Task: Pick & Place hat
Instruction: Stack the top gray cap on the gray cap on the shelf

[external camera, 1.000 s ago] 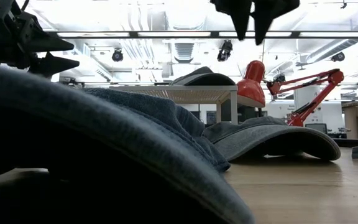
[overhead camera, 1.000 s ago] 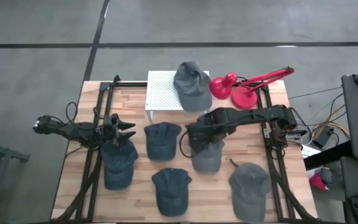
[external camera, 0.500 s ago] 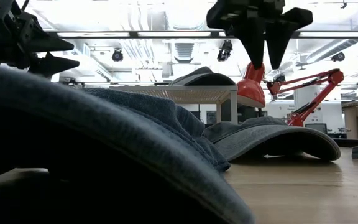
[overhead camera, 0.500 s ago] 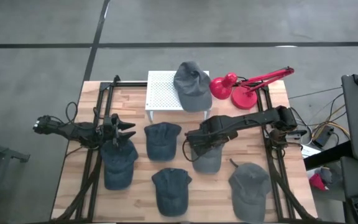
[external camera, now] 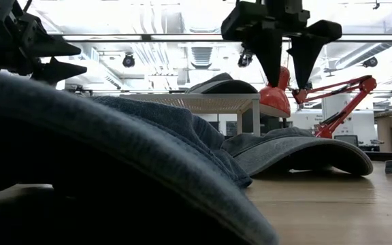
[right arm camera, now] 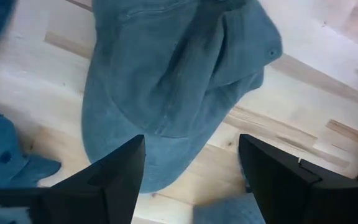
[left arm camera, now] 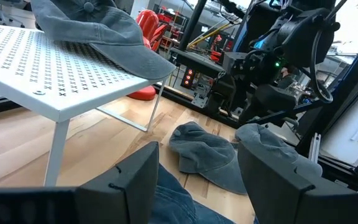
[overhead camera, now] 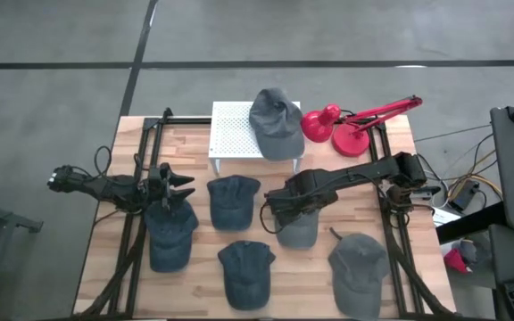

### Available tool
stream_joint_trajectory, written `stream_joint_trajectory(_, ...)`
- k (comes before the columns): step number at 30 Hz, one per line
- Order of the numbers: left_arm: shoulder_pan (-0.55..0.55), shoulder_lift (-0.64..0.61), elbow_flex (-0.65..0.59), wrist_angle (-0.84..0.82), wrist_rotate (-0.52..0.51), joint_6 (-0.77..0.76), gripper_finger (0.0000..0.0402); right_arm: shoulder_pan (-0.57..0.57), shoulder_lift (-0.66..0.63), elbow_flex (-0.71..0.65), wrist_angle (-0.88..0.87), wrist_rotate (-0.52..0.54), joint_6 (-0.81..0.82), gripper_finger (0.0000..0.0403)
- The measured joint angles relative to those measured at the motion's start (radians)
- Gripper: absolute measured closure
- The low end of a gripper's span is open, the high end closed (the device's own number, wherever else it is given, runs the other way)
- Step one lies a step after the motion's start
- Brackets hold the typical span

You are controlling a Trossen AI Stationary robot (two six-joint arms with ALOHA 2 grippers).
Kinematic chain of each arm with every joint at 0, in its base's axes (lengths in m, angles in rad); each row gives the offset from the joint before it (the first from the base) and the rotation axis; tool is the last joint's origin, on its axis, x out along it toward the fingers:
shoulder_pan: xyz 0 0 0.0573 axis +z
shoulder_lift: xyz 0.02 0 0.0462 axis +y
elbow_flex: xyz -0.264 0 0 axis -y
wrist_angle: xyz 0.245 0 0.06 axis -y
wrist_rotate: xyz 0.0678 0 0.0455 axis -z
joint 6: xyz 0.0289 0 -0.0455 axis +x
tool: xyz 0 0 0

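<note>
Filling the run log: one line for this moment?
right gripper: open, above grey hat | left gripper: open, waiting over blue hat | stage: pre-grasp

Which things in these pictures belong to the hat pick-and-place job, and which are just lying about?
Job: grey hat under the open right gripper; white perforated stand already holding a hat; the other hats.

Lying about: red desk lamp; left gripper, waiting, open.

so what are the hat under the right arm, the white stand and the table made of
Hat: soft washed cotton or denim by the look, matte grey-blue, with creases and stitched seams; the right gripper hangs over it with fingers apart.
White stand: probably painted sheet metal, with a perforated top and thin legs.
Table: light wood, butcher-block style, with visible strips and grain.
</note>
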Motion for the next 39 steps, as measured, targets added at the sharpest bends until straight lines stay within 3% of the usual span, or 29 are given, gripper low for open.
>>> stream_joint_trajectory(18, 0.000, 0.000, 0.000, 0.000, 0.000, 0.000, 0.0179, -0.001, 0.000, -0.155, 0.185, 0.003, 0.069, 0.0115)
stream_joint_trajectory(34, 0.000, 0.000, 0.000, 0.000, 0.000, 0.000, 0.0179, -0.010, 0.000, -0.358, 0.437, 0.036, 0.138, 0.0111)
stream_joint_trajectory(39, 0.000, 0.000, 0.000, 0.000, 0.000, 0.000, 0.0179, -0.014, -0.001, -0.414, 0.479, 0.038, 0.160, 0.0126)
